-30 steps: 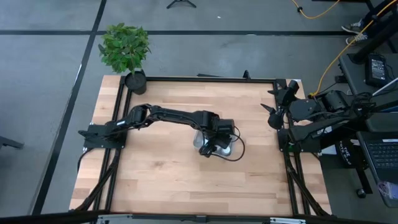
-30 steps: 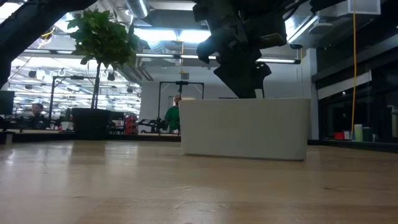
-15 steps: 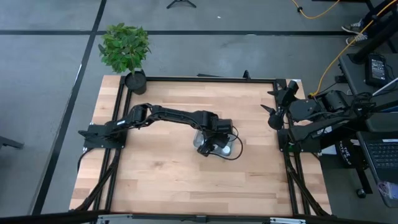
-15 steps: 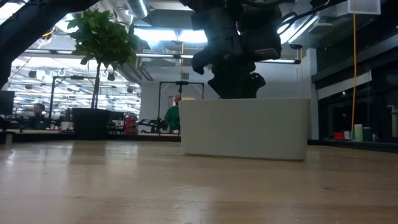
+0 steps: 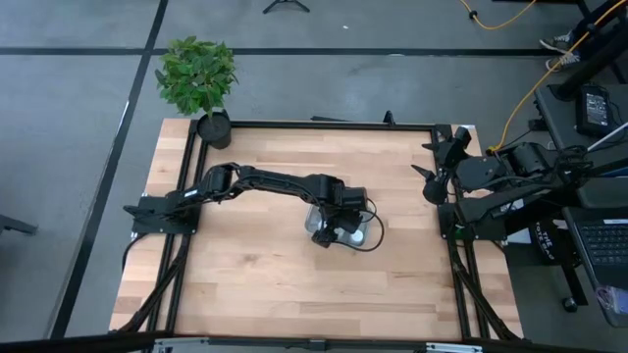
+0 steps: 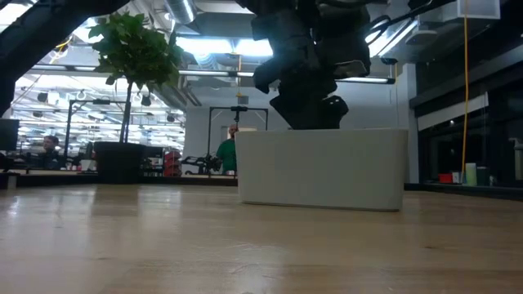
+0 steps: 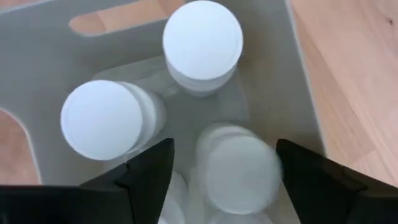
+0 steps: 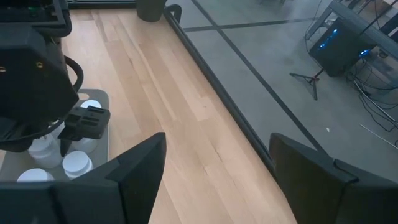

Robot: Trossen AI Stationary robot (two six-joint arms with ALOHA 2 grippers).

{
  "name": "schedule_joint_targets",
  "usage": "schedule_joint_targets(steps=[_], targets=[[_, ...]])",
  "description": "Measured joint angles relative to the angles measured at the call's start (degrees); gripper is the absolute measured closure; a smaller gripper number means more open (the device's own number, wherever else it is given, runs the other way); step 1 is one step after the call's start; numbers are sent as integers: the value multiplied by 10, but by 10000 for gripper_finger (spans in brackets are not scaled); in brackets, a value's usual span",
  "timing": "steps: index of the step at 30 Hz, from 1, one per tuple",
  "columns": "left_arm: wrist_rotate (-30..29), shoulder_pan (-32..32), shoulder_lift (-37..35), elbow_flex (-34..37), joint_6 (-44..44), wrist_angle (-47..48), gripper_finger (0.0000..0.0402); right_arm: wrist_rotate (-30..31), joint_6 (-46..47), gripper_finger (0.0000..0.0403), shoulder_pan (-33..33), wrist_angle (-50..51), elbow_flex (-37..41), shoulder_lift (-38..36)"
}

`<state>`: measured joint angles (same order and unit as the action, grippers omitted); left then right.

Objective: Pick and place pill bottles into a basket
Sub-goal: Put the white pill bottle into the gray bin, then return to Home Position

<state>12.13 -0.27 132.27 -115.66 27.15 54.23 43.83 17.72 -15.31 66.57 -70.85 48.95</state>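
Centrally, the left hand [image 7: 214,177] hangs spread over light, slippery white-capped plastic pill bottles [image 7: 202,43] in the pale grey tray-like basket [image 7: 273,74]; grip their sides. At three o'clock, the right hand [image 8: 211,174] rests released.

Light wood-plank counter [image 5: 255,275] with a black frame round its edge. Pale grey-blue basket [image 5: 361,235] sits directly on it, right of centre; in the low view it stands flat as a pale box [image 6: 323,167]. Black pot with green plant [image 5: 213,127] at the far left corner, on the frame edge. Left arm's base [image 5: 157,214] at the left edge, right arm's base [image 5: 471,211] at the right edge.
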Motion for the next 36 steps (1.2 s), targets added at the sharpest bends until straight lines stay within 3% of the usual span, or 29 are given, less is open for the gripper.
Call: schedule_joint_targets(steps=[5, 14, 20, 25, 27, 31, 36], targets=[[-10, -1, -2, -22, -13, 29, 122, 0, 0, 117, 0, 2, 0, 0], [-91, 0, -9, -195, -13, 163, 124, 1, -1, 117, 0, 2, 0, 0], [-170, 24, -154, -151, -64, 200, 124, 13, -35, 117, 0, -5, 0, -10], [-290, 62, -267, -150, -164, 234, 123, 32, -190, 117, 7, -134, 10, -49], [-339, 76, -313, -150, -187, 263, 123, -11, -275, 117, 20, -226, 31, -79], [-392, 105, -393, -150, -209, 367, 123, -169, -371, 117, 67, -382, 101, -150], [-411, 160, -537, -55, -219, 314, 123, -187, -351, 117, 136, -422, 182, -223]])
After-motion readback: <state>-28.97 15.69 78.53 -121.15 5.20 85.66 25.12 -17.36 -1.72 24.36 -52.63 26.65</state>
